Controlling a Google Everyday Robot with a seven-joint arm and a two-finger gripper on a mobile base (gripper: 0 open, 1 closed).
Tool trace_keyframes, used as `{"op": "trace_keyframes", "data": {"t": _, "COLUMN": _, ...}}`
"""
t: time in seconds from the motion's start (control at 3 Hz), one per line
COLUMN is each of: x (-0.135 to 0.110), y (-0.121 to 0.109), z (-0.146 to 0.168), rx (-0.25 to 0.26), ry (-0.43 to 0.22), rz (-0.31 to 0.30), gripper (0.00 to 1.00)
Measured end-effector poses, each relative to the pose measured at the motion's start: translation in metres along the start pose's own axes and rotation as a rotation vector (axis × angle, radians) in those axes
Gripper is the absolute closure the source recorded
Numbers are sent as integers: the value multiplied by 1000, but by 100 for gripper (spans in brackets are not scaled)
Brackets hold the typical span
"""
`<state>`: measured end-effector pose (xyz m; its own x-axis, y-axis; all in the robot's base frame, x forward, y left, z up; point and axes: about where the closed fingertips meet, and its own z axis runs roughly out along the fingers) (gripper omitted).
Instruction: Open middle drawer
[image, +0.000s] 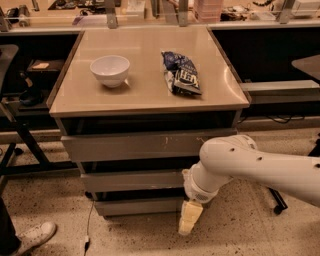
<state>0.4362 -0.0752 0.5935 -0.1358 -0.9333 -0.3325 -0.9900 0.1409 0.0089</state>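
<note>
The drawer cabinet stands under a beige tabletop (150, 97). Three grey drawer fronts are stacked below it. The top front (130, 146) is the tallest and has pale scratch marks. The middle drawer (132, 180) is a plain flat grey front with no handle, and it sits flush with the cabinet. The bottom front (137, 206) is narrower. My white arm (250, 165) reaches in from the right. My gripper (189, 218) hangs pale and pointing down, in front of the right end of the bottom front, just below the middle drawer's right end.
A white bowl (110, 70) and a dark blue snack bag (181, 72) lie on the tabletop. A white shoe (30, 237) is at the bottom left on the speckled floor. A black stand (17, 125) is on the left, and a chair base (277, 202) on the right.
</note>
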Motion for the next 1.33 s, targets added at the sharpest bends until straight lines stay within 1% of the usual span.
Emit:
{"op": "trace_keyframes", "data": {"t": 0.33, "x": 0, "y": 0, "z": 0, "rx": 0, "ry": 0, "rz": 0, "gripper": 0}}
{"op": "trace_keyframes", "data": {"t": 0.67, "x": 0, "y": -14, "z": 23, "rx": 30, "ry": -27, "rz": 15, "gripper": 0}}
{"op": "trace_keyframes", "data": {"t": 1.0, "x": 2, "y": -40, "z": 60, "rx": 77, "ry": -24, "rz": 35, "gripper": 0}}
{"op": "trace_keyframes", "data": {"t": 1.33, "x": 8, "y": -61, "z": 93, "rx": 111, "ry": 6, "rz": 56, "gripper": 0}}
